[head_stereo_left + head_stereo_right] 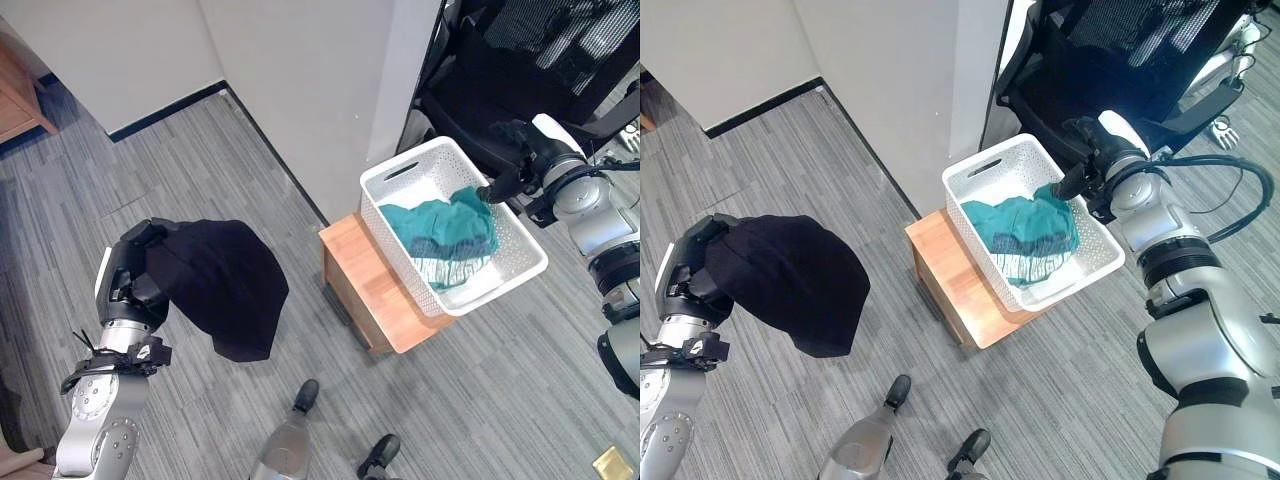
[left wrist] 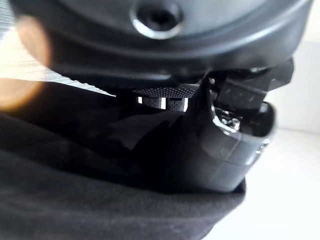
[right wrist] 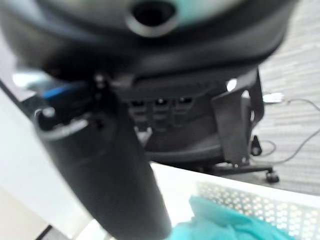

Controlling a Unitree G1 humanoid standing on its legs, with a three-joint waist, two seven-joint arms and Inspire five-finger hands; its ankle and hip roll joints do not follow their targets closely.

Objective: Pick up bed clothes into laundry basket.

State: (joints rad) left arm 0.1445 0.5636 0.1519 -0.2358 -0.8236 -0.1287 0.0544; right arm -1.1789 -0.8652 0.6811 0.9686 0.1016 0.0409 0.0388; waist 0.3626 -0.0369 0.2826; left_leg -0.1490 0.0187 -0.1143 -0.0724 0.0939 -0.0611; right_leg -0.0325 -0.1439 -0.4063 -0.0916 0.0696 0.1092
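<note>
Left hand (image 1: 135, 265) is up over the grey carpet floor (image 1: 200, 150), well away from the basket, with a black cloth (image 1: 225, 285) draped over it and hanging down in a loose fold. Its wrist view has dark fabric bunched right against the palm and thumb, and the fingers look curled into it, so that hand has hold of the black cloth.

Over on the other side, the right hand (image 1: 1080, 180) reaches in at the far rim of the white laundry basket (image 1: 980, 165). Its fingertips are letting go of the upper edge of a teal garment (image 1: 1025, 225), which is lifted a little at that corner while the rest lies piled inside the basket. Beneath the teal piece there is a paler striped bit of fabric, also in the basket. From the right wrist view, the thumb stands just above the teal cloth, with the basket's perforated wall beside it.

That basket sits on a small wooden table (image 1: 385, 300), tucked by the corner of a white wall (image 1: 300, 90), and overhangs the table's far edge. Behind it stands a black office chair (image 1: 1120, 60), close to the right arm.
</note>
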